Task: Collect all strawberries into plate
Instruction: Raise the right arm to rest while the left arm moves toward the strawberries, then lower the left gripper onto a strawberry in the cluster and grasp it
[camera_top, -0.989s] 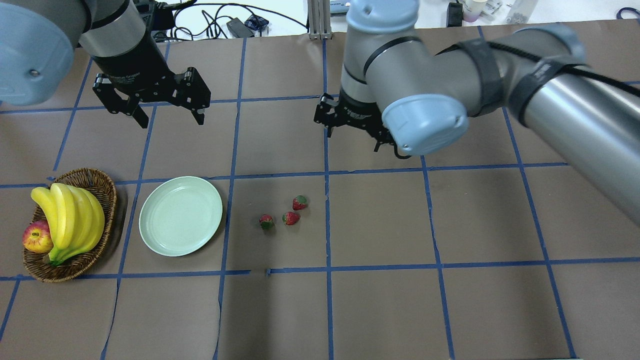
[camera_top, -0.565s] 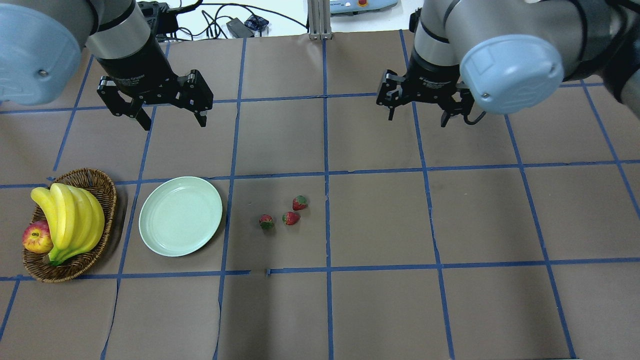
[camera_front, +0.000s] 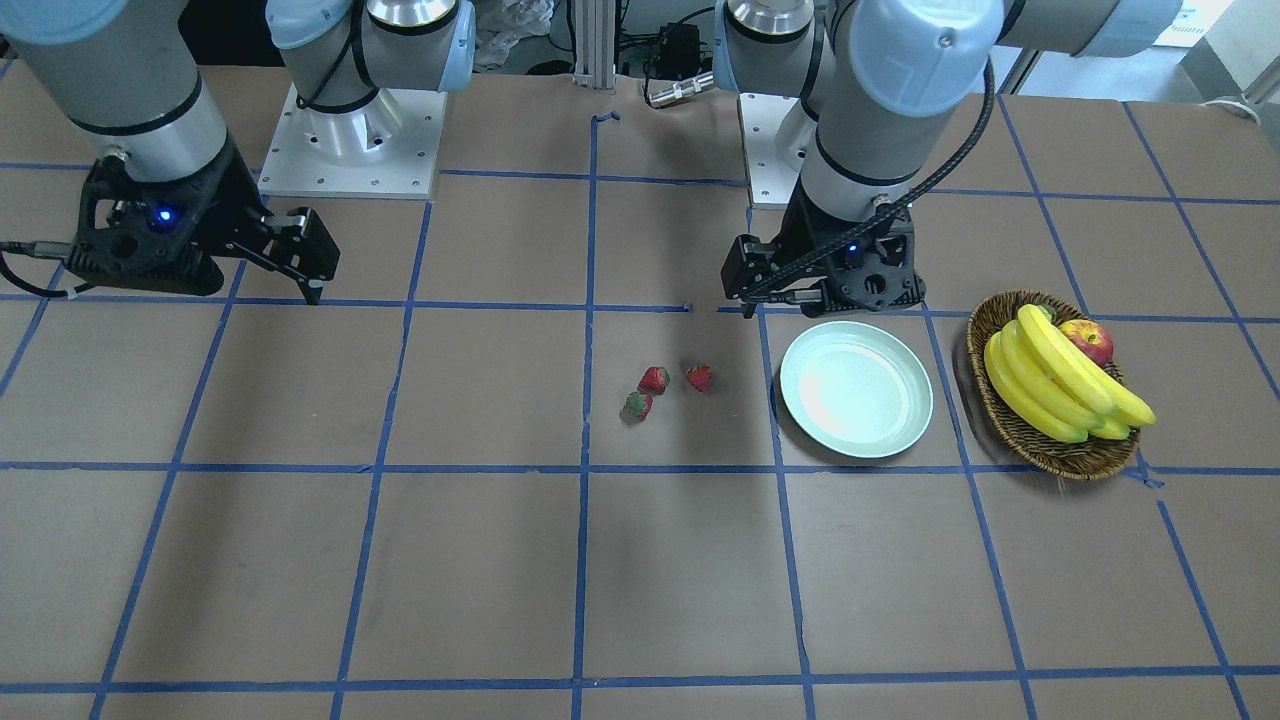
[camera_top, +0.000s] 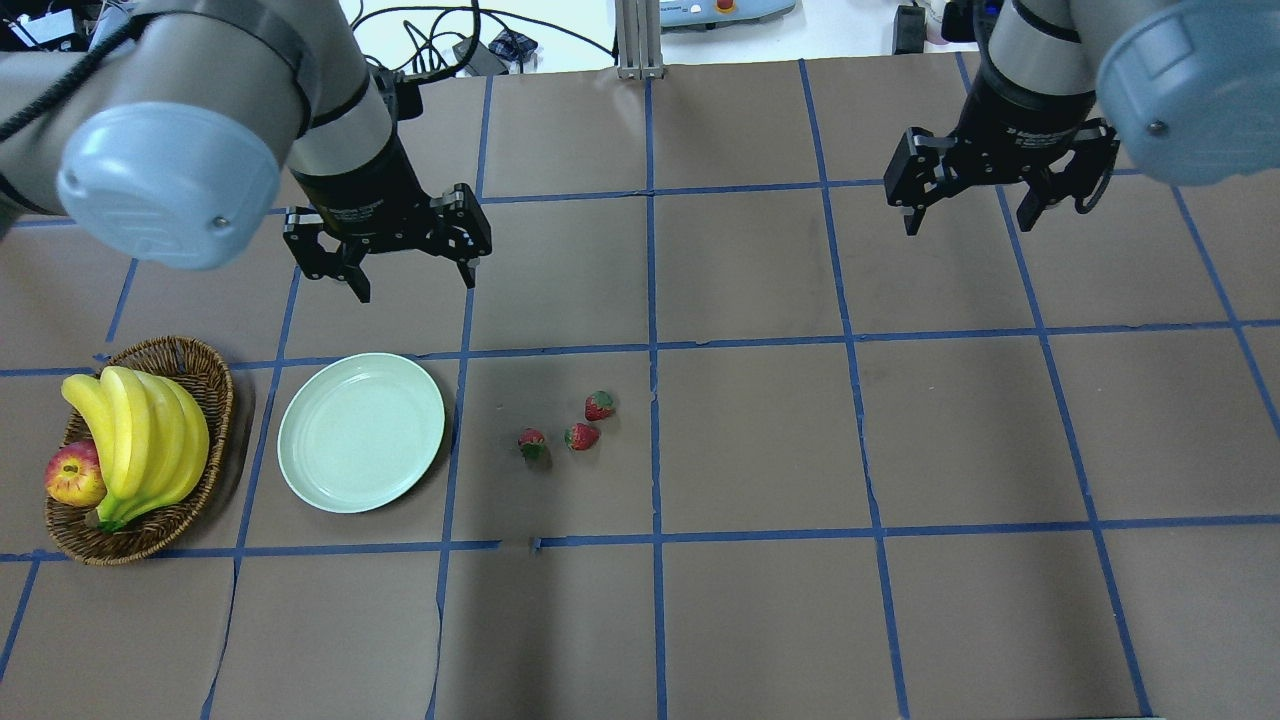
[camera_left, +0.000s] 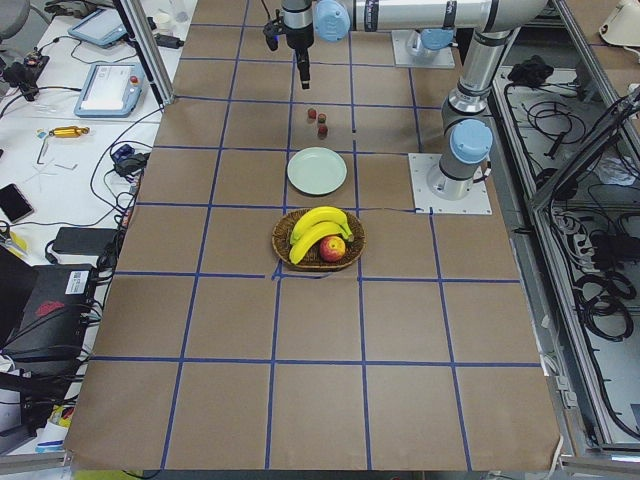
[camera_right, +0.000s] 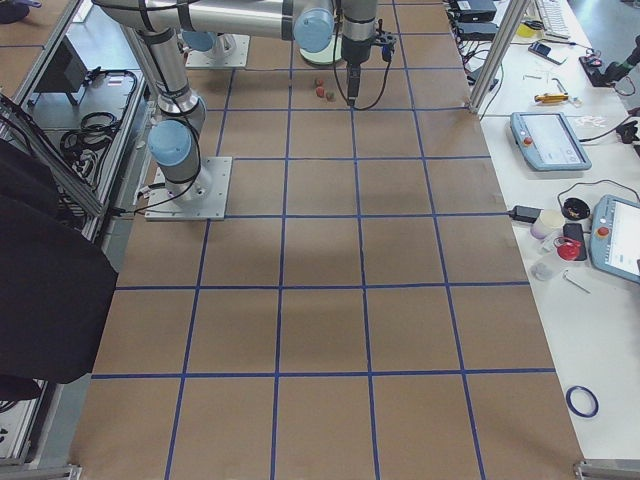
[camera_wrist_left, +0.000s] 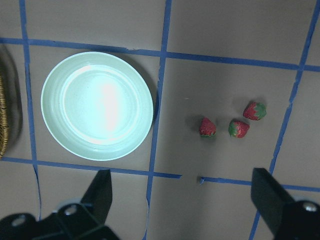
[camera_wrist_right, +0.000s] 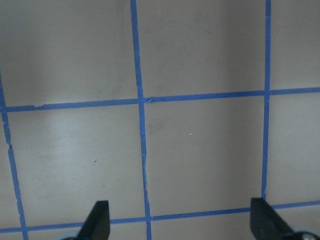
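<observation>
In the overhead view, the three strawberries (camera_top: 582, 436) lie close together on the brown table (camera_top: 760, 440), near its middle. The plate (camera_top: 361, 432) stands just to their left, apart from them, and nothing lies in it. Further left, a wicker basket (camera_top: 205, 358) holds bananas (camera_top: 140, 440) and an apple (camera_top: 73, 473). The left gripper (camera_top: 414, 285) hangs in the air near the plate, its fingers spread wide and holding nothing. The right gripper (camera_top: 970, 225) is far to the right, well apart from the berries, also released and holding nothing.

The front camera shows the same row mirrored. The left gripper appears at the plate's rim on the side toward the robot base, raised off the table.

The left wrist camera looks down on the plate at the left and the three berries at the right. Both fingertips sit far apart at the lower edge.

The right wrist camera shows only the table and its blue tape lines (camera_wrist_right: 140, 100), with the fingers wide apart.

From the left end, the basket is nearest, then the plate, then the berries. From the right end, the berries are small red dots far away.
</observation>
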